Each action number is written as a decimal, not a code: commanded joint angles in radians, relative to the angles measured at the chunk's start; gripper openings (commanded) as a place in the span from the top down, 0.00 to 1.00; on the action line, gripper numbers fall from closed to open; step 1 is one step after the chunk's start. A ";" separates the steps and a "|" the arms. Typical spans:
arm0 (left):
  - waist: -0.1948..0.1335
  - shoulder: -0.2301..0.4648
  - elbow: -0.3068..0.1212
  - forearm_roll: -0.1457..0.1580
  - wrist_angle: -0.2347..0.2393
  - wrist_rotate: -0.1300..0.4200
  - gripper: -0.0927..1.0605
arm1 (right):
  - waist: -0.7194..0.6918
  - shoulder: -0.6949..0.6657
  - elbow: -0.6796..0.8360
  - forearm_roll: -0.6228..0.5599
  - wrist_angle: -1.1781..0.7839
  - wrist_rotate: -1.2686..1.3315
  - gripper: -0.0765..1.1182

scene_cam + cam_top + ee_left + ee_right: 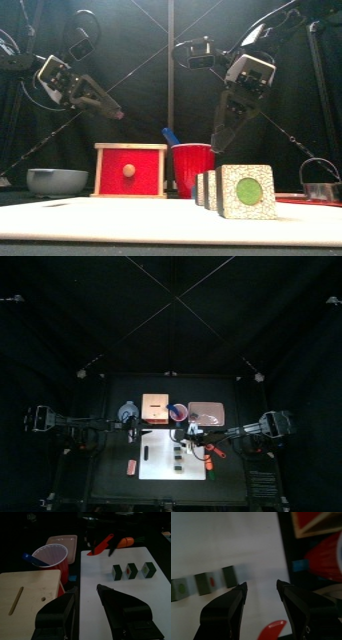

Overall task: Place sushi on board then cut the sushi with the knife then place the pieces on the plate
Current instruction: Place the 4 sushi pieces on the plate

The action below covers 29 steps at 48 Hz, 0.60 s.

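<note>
Progress: the sushi is placed on the white cutting board (133,597) and is judged already cut. Three sushi pieces (133,570) are stood in a row on the board, set apart by small gaps, none touching. The last step is judged not yet begun: the pink tray (62,539) is set on the desk (114,481) off the board, past its back right corner, and only a small dark thing is made out in it, so all three pieces are left to be moved. The red cup (52,554) is set just behind the board, beside the tray, with the blue knife (30,558) stuck in it. The red knife (100,547) is found out of the cup at the board's back right corner, tip pointed in over the board.

End effectors: the right end effector (262,584) is held over the board's right side, near the pieces, with jaws spread wide. The red knife is glimpsed low between them, but whether it is gripped or even touched cannot be told; no sushi is held. The left end effector (85,592) is held above the board's left end, apart from the pieces, jaws spread, nothing between them and nothing touched. A grasp on one piece is judged the next need
</note>
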 commanded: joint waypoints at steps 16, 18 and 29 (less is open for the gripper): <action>0.003 0.002 -0.009 0.000 -0.005 0.000 0.26 | 0.052 0.091 -0.089 0.037 -0.006 -0.006 0.23; 0.002 0.000 -0.008 -0.002 -0.005 0.000 0.26 | 0.054 0.095 -0.089 0.037 -0.008 -0.005 0.23; 0.003 0.002 -0.005 -0.002 -0.005 0.000 0.26 | 0.055 0.114 -0.092 0.054 -0.034 -0.002 0.23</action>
